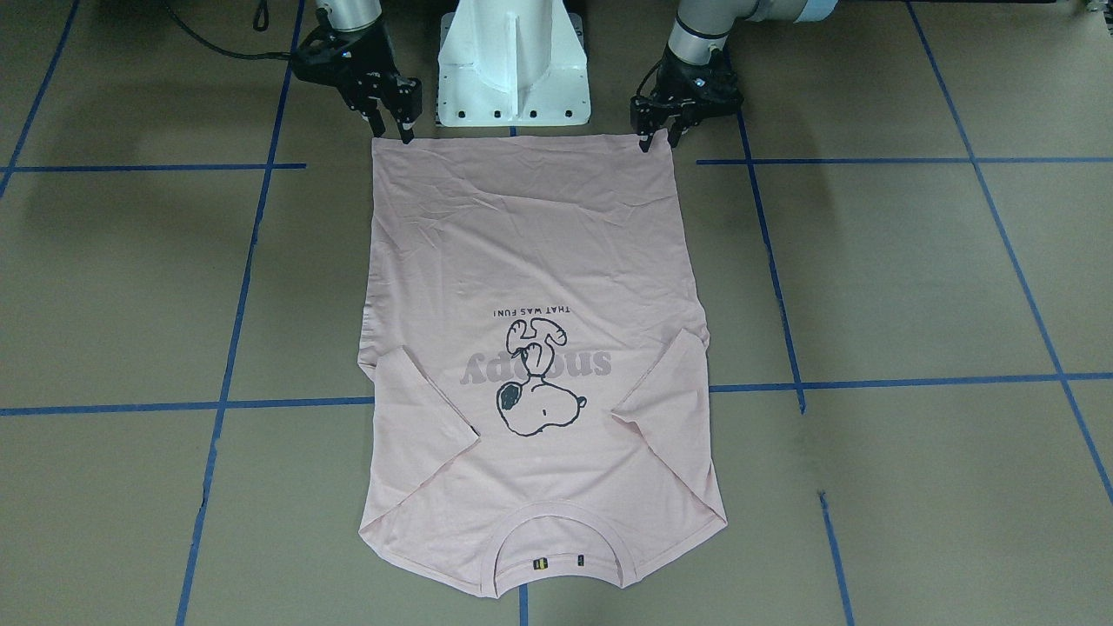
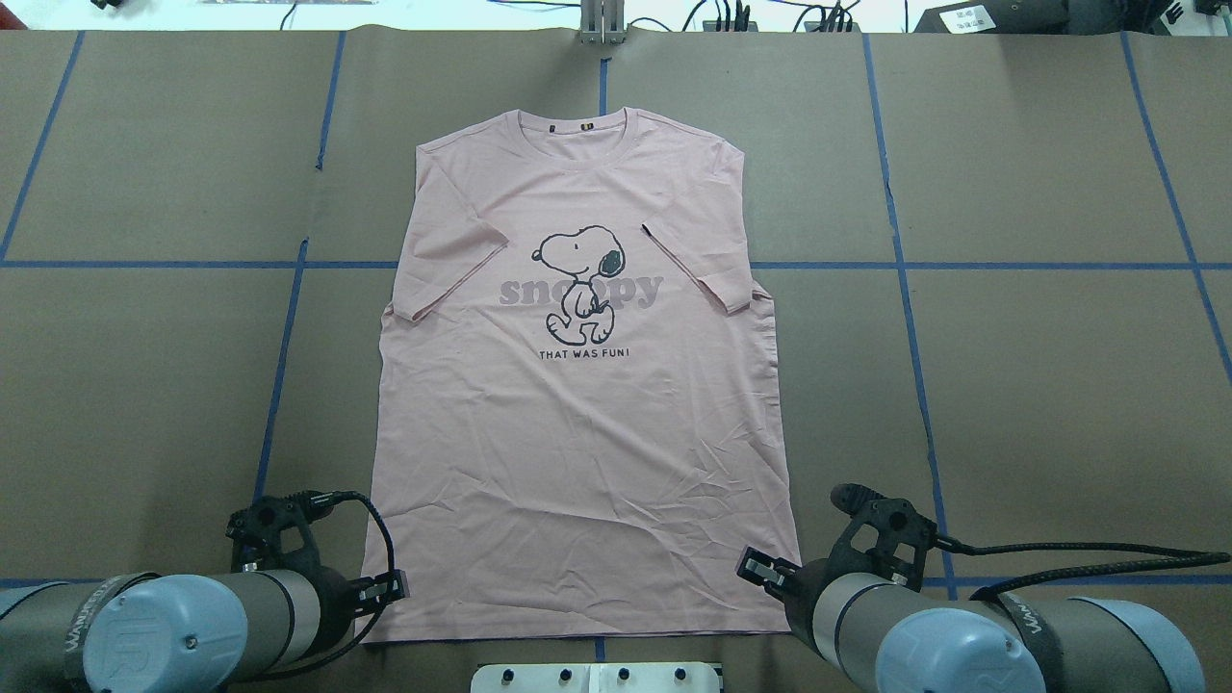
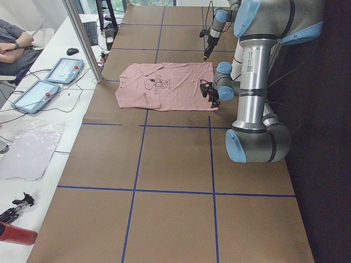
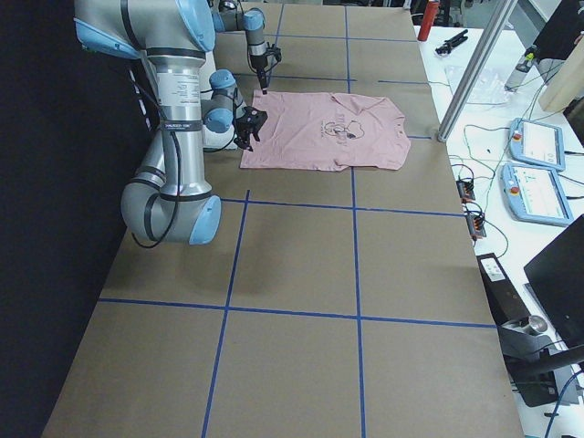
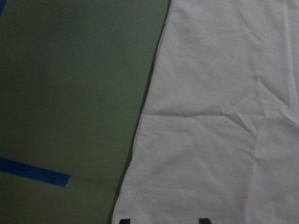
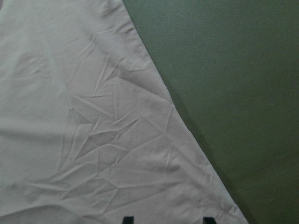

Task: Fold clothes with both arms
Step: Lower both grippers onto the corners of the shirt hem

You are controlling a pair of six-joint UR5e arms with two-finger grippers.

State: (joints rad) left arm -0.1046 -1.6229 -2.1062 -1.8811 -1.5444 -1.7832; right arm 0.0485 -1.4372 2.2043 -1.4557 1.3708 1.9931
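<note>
The pale pink T-shirt [image 2: 577,433] lies flat and front up on the brown table, Snoopy print [image 2: 577,284] showing, both sleeves folded inward, collar [image 2: 584,149] at the far side. Its hem lies next to the robot base. My left gripper [image 2: 385,587] hovers at the hem's left corner, jaws apart; its fingertips [image 5: 124,220] show over the shirt's edge in the left wrist view. My right gripper [image 2: 760,568] hovers at the hem's right corner, jaws apart; its fingertips [image 6: 209,219] show over wrinkled fabric. Neither holds the cloth. In the front-facing view the left gripper [image 1: 656,136] and right gripper [image 1: 391,126] flank the hem.
The white pedestal base [image 1: 513,61] stands just behind the hem, between the arms. Blue tape lines [image 2: 900,289] grid the brown table. A side table with tablets [image 3: 63,70] and a seated person is beyond the collar end.
</note>
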